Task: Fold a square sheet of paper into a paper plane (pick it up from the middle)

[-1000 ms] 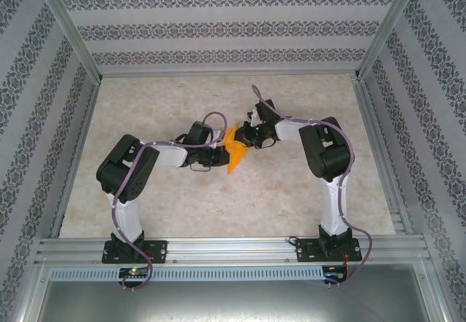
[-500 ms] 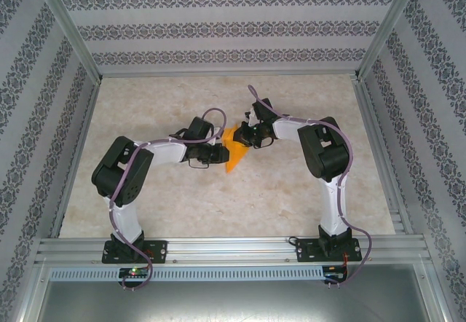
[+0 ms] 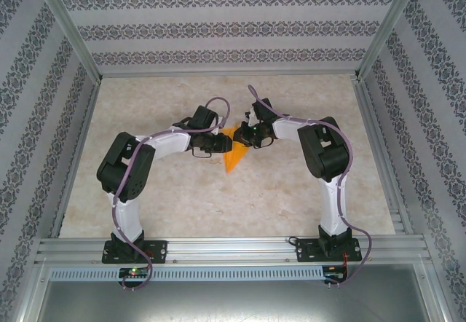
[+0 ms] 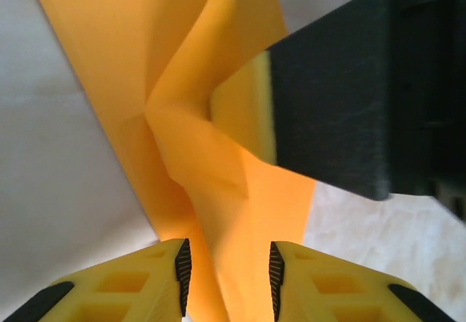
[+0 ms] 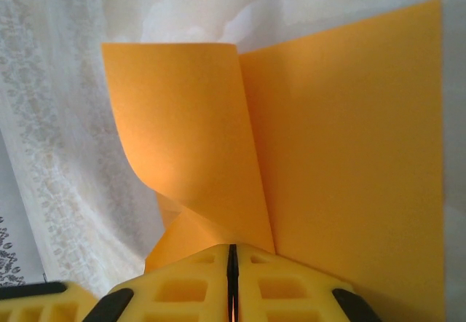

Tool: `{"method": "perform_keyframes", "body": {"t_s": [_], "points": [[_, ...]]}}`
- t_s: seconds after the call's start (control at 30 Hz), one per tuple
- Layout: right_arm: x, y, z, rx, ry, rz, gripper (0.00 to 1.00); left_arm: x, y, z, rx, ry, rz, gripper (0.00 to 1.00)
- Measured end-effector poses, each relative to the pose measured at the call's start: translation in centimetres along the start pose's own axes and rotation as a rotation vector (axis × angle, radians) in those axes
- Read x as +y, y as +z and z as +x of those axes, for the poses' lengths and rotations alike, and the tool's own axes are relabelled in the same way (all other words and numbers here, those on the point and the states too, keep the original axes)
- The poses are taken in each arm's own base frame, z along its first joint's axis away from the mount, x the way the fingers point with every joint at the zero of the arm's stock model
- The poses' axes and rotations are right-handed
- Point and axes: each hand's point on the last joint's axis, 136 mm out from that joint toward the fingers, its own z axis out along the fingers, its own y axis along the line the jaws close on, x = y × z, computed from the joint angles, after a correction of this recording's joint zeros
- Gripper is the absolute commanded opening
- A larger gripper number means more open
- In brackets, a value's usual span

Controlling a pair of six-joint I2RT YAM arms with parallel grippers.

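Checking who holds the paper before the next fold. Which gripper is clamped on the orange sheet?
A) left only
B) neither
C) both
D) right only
D: the right gripper has its jaws pressed together on the sheet, while the left gripper has its jaws apart, with the sheet lying below them.

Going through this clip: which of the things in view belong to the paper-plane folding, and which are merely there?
Part of the job:
- orange sheet of paper, partly folded
- right tool, shut on the sheet
- left tool, jaws apart above the paper

Merely there:
- table
- patterned walls
- aluminium frame
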Motion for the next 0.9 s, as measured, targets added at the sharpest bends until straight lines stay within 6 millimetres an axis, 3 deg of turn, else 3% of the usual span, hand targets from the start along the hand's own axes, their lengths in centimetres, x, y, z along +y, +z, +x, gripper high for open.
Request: {"method": "perform_keyframes", "body": {"t_s": [0.17, 0.53, 0.73, 0.9], "points": [[0.0, 0.0, 0.0, -0.001, 0.0, -0.001, 0.1, 1.0, 1.2, 0.9, 0.051, -0.004, -0.027, 0.37], [0.0, 0.0, 0.0, -0.006, -0.002, -0.006, 0.1, 1.4, 1.7, 0.7, 0.065, -0.002, -0.029, 0.22], [0.0, 0.0, 0.0, -0.011, -0.006, -0.01, 0.1, 1.9, 1.7, 0.7, 0.07, -0.01, -0.032, 0.07], [0.1, -0.1, 0.0, -0.017, -0.008, -0.015, 0.11, 1.8, 1.7, 0.7, 0.072, -0.011, -0.026, 0.04]]}}
